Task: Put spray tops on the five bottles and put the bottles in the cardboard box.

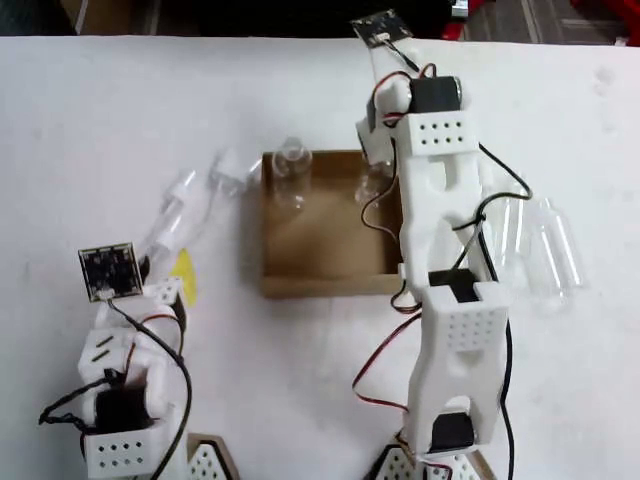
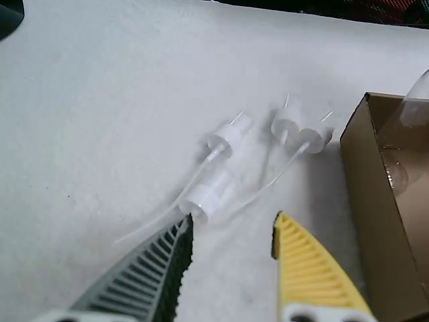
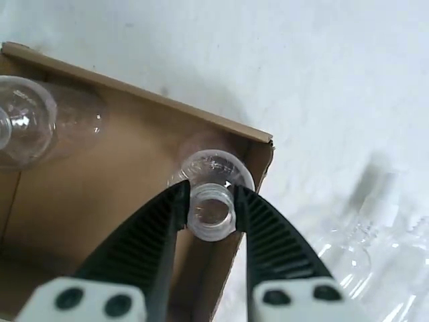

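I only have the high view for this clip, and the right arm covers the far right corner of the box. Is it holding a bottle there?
Observer: Yes. The right gripper is shut on the neck of a bottle that stands in that corner of the cardboard box.
Operator: Does that bottle have a spray top on?
Observer: No, its mouth is open and bare.
Operator: And the left gripper?
Observer: The left gripper is open above the table. Its grey finger has its tip right beside one of four loose spray tops.
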{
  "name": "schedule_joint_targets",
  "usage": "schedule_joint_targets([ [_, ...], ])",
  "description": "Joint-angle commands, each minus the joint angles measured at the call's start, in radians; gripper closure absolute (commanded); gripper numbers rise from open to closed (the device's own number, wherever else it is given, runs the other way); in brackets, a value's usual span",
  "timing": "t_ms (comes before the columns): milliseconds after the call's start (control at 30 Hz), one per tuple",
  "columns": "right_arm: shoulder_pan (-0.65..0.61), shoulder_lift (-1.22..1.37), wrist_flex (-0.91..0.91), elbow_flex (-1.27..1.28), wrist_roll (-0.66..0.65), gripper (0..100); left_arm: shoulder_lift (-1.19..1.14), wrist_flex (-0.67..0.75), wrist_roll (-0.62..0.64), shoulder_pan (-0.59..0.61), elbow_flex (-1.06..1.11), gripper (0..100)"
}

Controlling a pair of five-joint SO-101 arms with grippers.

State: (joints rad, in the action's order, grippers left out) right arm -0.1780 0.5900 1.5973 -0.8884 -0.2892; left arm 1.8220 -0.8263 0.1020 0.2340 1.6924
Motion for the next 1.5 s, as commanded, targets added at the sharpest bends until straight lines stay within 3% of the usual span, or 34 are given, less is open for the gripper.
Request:
schedule_joint_targets([
  [0,0.008,-0.007,-0.019,-0.035,-0.012,88.5,0.010,0.028,-0.012,-0.013,-0.005,82],
  [100,0.002,-0.007,-0.019,-0.035,-0.014,84.2,0.010,0.028,-0.012,-0.013,-0.005,82],
  [700,0.021,-0.101,0.127,-0.219,-0.011,84.4,0.010,0.028,-0.012,-0.013,-0.005,82],
  [1033,0.326,-0.239,0.127,-0.216,-0.020,84.6,0.010,0.028,-0.012,-0.013,-0.005,82],
  [1300,0.611,-0.153,0.073,-0.216,-0.204,84.6,0.010,0.021,-0.012,-0.013,-0.005,82],
  [1467,0.671,0.008,0.015,-0.221,-0.288,84.6,0.010,0.020,-0.012,-0.013,0.000,82],
])
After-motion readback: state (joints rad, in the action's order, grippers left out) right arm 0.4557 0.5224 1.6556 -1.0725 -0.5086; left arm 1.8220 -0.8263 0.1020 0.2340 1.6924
